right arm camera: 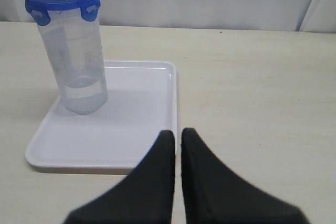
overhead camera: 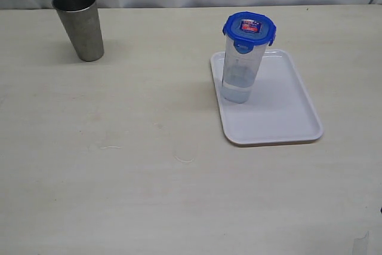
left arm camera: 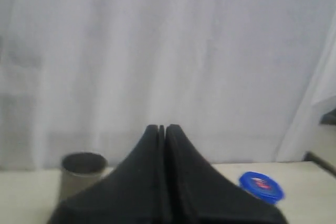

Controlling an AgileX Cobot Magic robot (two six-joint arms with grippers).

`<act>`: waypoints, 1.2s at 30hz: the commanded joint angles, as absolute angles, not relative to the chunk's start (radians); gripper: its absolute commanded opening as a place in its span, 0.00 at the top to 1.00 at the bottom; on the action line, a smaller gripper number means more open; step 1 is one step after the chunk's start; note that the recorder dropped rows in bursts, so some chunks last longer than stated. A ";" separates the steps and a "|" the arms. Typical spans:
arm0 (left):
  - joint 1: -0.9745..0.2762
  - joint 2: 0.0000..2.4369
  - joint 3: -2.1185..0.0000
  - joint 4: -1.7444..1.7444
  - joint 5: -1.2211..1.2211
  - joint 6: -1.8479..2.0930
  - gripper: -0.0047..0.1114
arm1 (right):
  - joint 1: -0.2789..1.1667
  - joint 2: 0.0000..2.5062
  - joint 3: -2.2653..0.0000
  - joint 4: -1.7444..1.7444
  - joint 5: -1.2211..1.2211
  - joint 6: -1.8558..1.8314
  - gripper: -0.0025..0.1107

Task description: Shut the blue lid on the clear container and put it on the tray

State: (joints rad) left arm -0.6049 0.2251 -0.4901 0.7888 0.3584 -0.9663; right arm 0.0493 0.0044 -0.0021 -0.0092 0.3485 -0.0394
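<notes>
**Standing upright on the flat white rectangular plastic tray (overhead camera: 280, 120): one tall, narrow clear plastic container (overhead camera: 240, 79), lid fitted**

1. Steel cup (overhead camera: 79, 23). Grey, tapered, mouth up. It stands far left on the pale beige table (overhead camera: 119, 159), near the back edge and well apart from the tray.

2. Left gripper (left arm camera: 162, 129). Two black fingers are pressed flat together with no gap, and nothing is held. It is raised and faces a white curtain (left arm camera: 168, 51). In its wrist view the steel cup and the blue lid show beyond it, one on either side.

3. Clear plastic container. It is upright, with its base inside the tray's raised rim, close to the tray's left long edge and toward the far end. A pale bluish patch shows low on its wall; I cannot tell what it is.

4. Small round blue plastic lid (overhead camera: 249, 30). It is seated on the container's mouth with a red-and-white sticker facing up. The snap flaps in view hang down against the rim.

5. Plastic tray. It lies flat on the table, right of centre, and is much wider than the container it bears.

6. Right gripper (right arm camera: 177, 135). Its black fingers are drawn in to a thin slit, and nothing is gripped. In its wrist view the tips line up with the tray's edge, apart from the container.
</notes>
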 commanded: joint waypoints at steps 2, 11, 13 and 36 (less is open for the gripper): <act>-0.606 0.221 -0.483 0.276 0.365 -0.973 0.96 | 0.045 0.000 0.000 -0.012 0.346 -0.039 0.94; -0.604 0.161 -0.482 -0.050 0.365 -0.973 0.96 | 0.045 0.000 0.000 -0.012 0.346 -0.039 0.94; -0.604 0.131 -0.482 -0.059 0.365 -0.973 0.96 | 0.045 0.000 0.000 -0.012 0.346 -0.039 0.94; 0.010 0.000 -0.479 -0.064 0.365 -0.968 0.96 | 0.045 0.000 0.000 -0.012 0.346 -0.039 0.94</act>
State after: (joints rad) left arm -0.0340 0.0056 -0.4901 -0.0572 0.3648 -0.9663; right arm 0.0493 0.0044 -0.0021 -0.0092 0.3485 -0.0394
